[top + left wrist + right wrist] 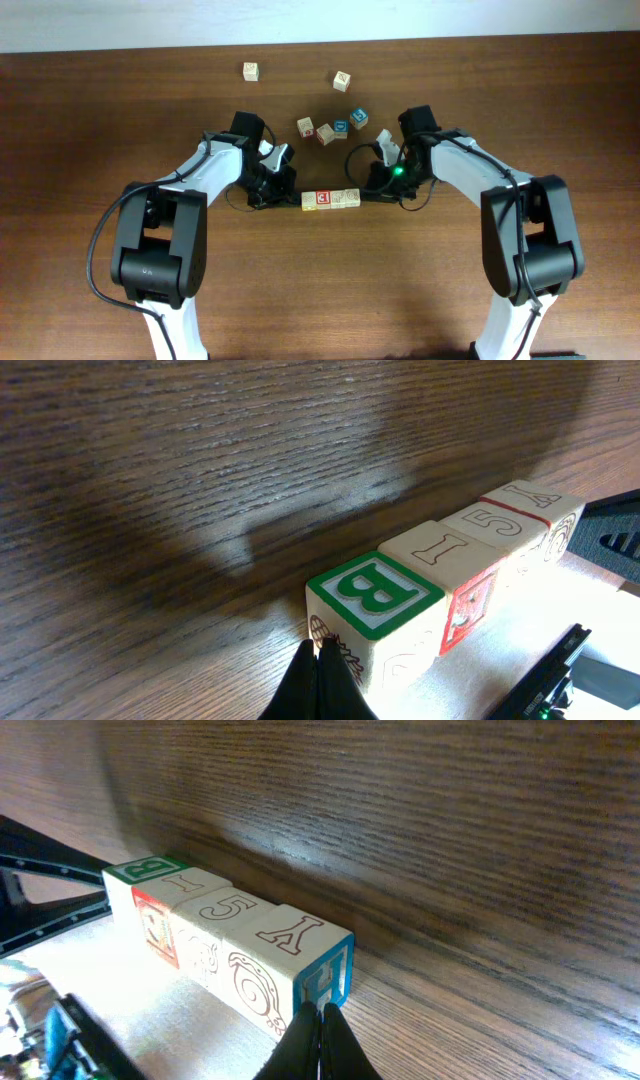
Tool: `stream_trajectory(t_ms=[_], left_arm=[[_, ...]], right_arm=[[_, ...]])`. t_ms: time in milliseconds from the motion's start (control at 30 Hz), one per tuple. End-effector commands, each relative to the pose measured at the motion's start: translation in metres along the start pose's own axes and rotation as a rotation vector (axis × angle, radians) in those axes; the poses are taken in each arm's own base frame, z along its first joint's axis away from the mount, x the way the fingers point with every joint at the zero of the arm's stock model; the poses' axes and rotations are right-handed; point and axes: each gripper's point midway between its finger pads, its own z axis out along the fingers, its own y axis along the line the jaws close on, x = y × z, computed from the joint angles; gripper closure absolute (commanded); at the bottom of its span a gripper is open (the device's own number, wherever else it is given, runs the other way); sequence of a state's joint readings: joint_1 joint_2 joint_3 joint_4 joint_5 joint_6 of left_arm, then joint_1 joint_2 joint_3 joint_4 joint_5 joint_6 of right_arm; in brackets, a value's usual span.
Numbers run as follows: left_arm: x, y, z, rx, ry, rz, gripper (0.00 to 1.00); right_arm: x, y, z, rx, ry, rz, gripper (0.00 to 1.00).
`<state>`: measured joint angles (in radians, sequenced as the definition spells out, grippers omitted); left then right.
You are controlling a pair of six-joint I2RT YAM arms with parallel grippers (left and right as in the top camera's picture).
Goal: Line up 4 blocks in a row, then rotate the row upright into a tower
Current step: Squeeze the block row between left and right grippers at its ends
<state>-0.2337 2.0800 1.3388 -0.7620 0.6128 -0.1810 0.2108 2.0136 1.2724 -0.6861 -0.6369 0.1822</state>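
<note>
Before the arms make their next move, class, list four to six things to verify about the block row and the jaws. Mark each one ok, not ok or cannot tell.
1. The four blocks sit in one touching row: ok.
2. The left jaws are shut, tips at the green B block: ok.
3. The right jaws are shut, tips at the blue-sided Y block: ok.
4. The loose blocks stand apart from the row: ok.
5. The row is turned as far as wanted: cannot tell.

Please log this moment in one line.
four blocks in row | left gripper: jaws shut, B end | right gripper: jaws shut, Y end
</note>
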Motion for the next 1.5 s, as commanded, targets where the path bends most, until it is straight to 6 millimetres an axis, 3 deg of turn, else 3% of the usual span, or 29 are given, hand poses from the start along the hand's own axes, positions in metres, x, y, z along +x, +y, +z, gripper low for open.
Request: stream_trajectory(t_ms=[0,267,467,1467], left_arm=[[0.005,-0.002,0.004,0.018,0.016,-0.013,1.0],[0.005,-0.009,0.003,0.058,0.018,-0.011,1.0],[-0.009,0.006,-0.007,0.05,-0.035,-0.031,1.0],[-0.006,-0.007,-0.005,0.106,-0.021,-0.017,1.0]], right_arm=[[-0.004,0.005,0.003,0.018,-0.001,-0.036,0.96],[-0.004,0.004,0.003,0.022,-0.001,-0.032,0.96],[-0.003,0.004,0.003,0.022,-0.001,-0.031,0.96],[-0.003,0.004,0.003,0.022,-0.001,-0.031,0.96]])
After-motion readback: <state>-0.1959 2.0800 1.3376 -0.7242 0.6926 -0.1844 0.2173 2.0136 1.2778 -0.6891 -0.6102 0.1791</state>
